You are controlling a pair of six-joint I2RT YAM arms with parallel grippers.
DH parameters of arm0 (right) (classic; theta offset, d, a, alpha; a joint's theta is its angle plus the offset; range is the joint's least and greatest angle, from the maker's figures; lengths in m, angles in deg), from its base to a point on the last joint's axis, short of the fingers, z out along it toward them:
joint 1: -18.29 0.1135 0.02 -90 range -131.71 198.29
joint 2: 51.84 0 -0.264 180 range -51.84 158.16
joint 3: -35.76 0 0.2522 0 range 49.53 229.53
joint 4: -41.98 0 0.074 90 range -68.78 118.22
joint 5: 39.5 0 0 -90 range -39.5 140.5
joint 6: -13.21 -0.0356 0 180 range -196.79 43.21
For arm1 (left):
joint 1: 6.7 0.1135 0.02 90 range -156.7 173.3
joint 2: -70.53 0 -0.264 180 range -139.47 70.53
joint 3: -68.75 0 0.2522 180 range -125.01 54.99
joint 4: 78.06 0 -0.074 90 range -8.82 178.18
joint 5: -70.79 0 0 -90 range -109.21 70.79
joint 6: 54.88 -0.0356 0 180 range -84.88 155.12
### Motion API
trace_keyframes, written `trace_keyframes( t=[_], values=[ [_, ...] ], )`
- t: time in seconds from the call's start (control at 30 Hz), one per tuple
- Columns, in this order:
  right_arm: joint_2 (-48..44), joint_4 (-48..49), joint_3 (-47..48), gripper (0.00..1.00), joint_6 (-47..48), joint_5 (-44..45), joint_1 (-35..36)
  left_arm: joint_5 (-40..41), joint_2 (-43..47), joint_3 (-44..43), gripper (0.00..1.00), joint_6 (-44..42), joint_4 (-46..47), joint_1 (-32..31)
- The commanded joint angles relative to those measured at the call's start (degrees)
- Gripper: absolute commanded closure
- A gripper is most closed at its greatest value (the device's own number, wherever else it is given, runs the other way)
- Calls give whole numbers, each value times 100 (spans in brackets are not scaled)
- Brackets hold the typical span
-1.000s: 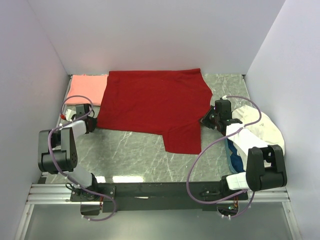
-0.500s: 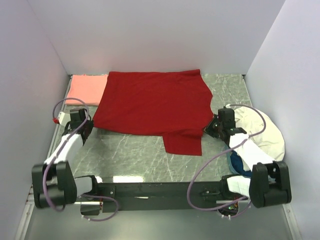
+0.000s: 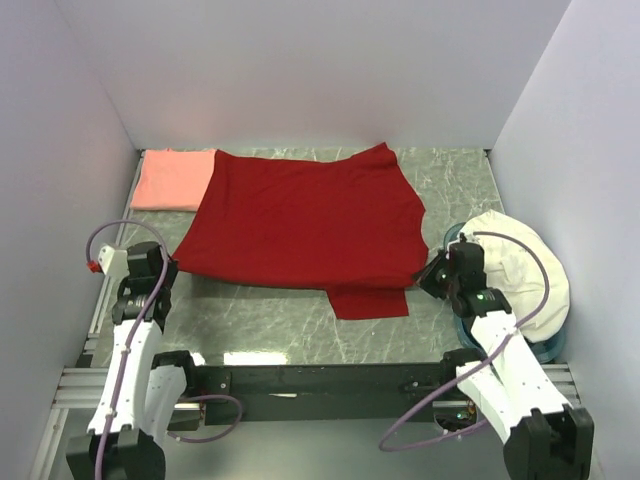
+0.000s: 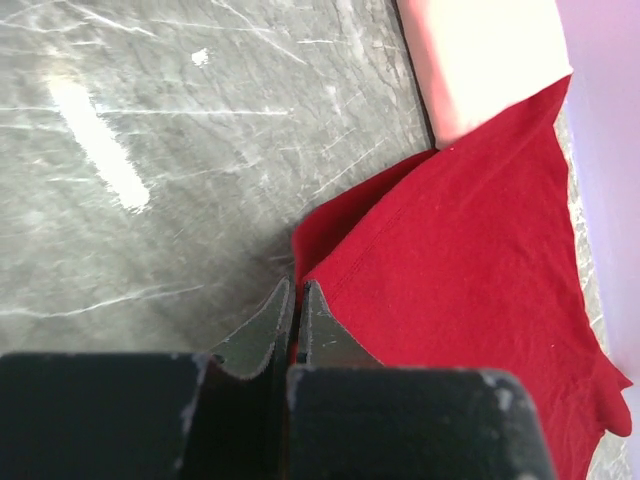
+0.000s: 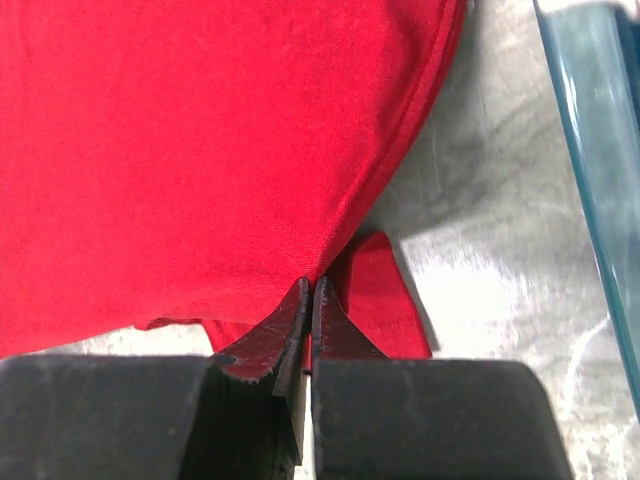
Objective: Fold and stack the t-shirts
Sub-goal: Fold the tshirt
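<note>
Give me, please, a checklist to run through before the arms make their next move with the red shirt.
1. Left pincer shut on the red shirt at its near left corner: ok.
2. Right pincer shut on the shirt's near right edge: ok.
3. Red shirt apart from the pink shirt: not ok, their edges meet.
4. Sleeve spread out flat: not ok, it lies partly tucked under the shirt's body.
5. White bundle at the right out of the way of the pull: cannot tell.
</note>
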Motion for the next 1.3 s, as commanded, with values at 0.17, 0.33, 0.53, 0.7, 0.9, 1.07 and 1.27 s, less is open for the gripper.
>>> trace_keyframes(
  t=[0.17, 0.33, 0.53, 0.7, 0.9, 1.07, 1.27],
  values=[
    [-969, -804, -136, 100, -73, -38, -50, 161, 634, 104, 100, -200, -616, 23],
    [-892, -673, -5, 100, -117, -135, -50, -155, 424, 60, 99, -279, -212, 14],
    [233, -286, 461, 100, 24, -117, -42, -480, -743, -133, 99, -262, 525, 14],
    [1182, 30, 961, 100, 33, -55, -50, -569, -1772, -545, 99, -156, 869, -74],
    [2079, 294, 1489, 100, -64, -46, -50, -402, -2758, -1301, 99, -33, 879, -276],
    [2807, 347, 1990, 100, -82, 6, -59, -367, -3566, -1872, 99, 64, 870, -320],
    [3494, 400, 2483, 100, -73, -73, -138, -297, -4296, -2523, 99, 99, 694, -329]
  ],
)
